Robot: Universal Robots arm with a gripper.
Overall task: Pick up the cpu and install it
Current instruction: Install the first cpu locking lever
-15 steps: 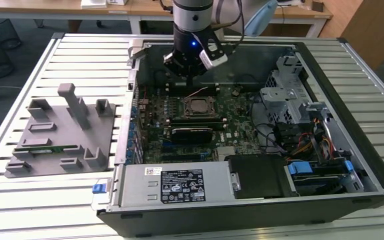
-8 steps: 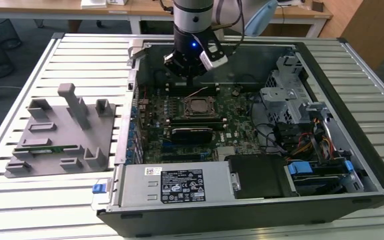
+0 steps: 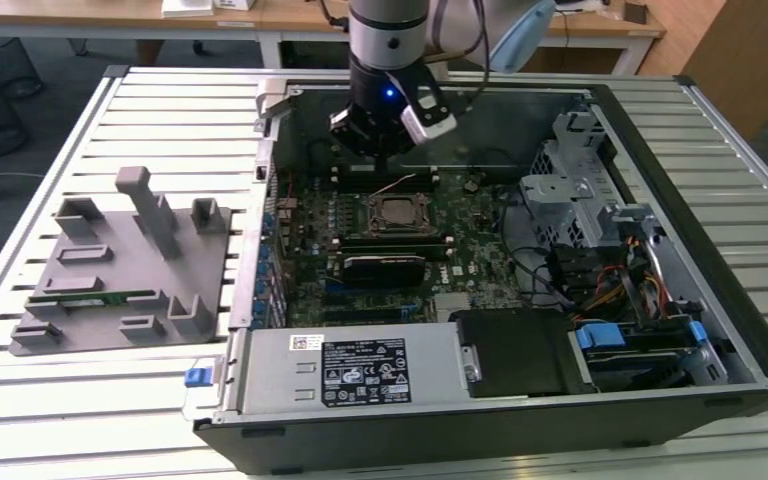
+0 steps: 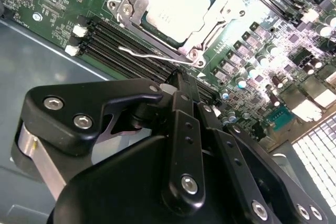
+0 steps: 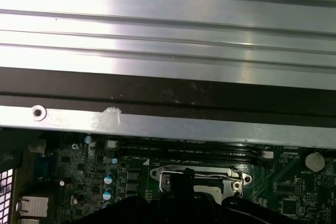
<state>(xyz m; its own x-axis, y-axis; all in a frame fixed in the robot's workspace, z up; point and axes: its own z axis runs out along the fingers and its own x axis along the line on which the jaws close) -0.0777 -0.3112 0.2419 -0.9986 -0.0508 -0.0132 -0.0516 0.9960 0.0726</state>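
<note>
The cpu [image 4: 177, 4], a shiny silver square, lies flat in the motherboard socket [image 3: 396, 213] inside the open computer case, with the socket's metal frame around it. My gripper [image 4: 178, 83] hangs just above the board beside the socket, over the black memory slots [image 4: 131, 48]. Its black fingers are pressed together and hold nothing. In the exterior view the gripper [image 3: 381, 158] sits a little behind the socket. In the first wrist view the gripper's tip [image 5: 181, 180] covers part of the socket frame [image 5: 236, 178].
A grey fixture plate [image 3: 124, 265] with a green memory stick [image 3: 91, 297] lies on the slatted table at the exterior view's left. The power supply [image 3: 344, 365], drive cage [image 3: 578, 190] and coloured cables [image 3: 611, 280] crowd the case. The case wall [image 5: 168, 124] runs close by.
</note>
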